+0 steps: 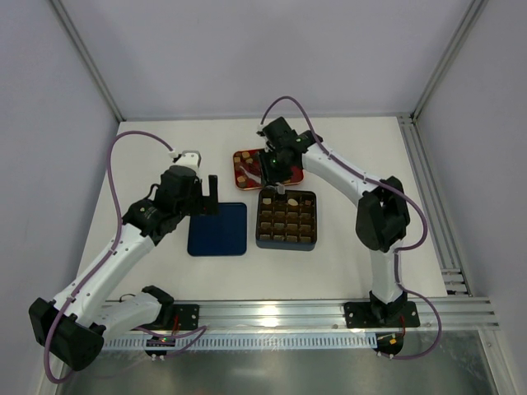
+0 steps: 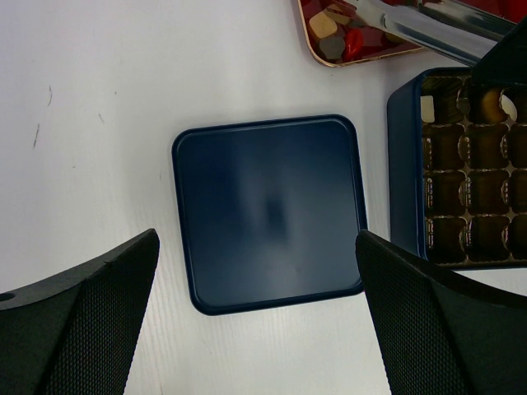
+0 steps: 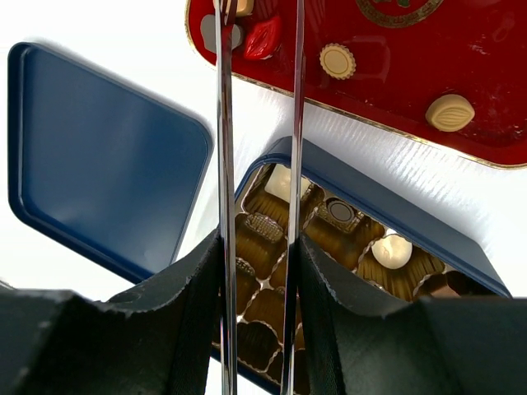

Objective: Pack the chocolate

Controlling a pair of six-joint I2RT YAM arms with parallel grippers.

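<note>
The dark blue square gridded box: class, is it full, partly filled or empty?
Partly filled: the dark blue gridded box holds a few chocolates near one edge; most visible cells look empty.

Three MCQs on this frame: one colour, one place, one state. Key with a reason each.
1. The rectangular tray holding loose chocolates is: A) green; B) red; C) white.
2. The flat dark blue square lid lies: A) on the table beside the dark blue gridded box; B) on that box; C) on the tray.
3. The right gripper is: A) open; B) shut on the lid; C) shut on thin metal tweezers.
Key: B, its floor is red; A, lid lies apart from the box; C, it clamps both blades.
</note>
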